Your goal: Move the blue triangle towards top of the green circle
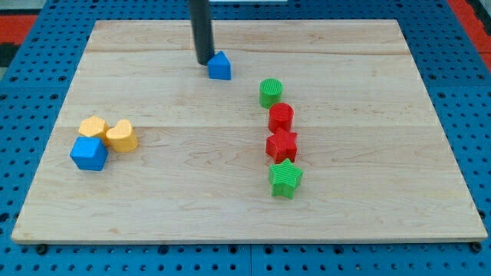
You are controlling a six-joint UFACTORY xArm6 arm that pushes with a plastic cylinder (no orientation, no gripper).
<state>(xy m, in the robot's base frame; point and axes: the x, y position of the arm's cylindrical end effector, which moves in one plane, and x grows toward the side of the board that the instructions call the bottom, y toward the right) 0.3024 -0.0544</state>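
Note:
The blue triangle (220, 67) sits near the view's top, left of centre on the wooden board (368, 215). The green circle (270, 92) is to its lower right, at the top of a column of blocks. My rod comes down from the view's top and my tip (204, 61) rests just left of the blue triangle, touching or almost touching its left side.
Below the green circle stand a red circle (281, 117), a red star (281, 146) and a green star (285, 179) in a column. At the view's left a yellow hexagon (93, 127), a yellow heart (121, 136) and a blue cube-like block (89, 153) cluster together.

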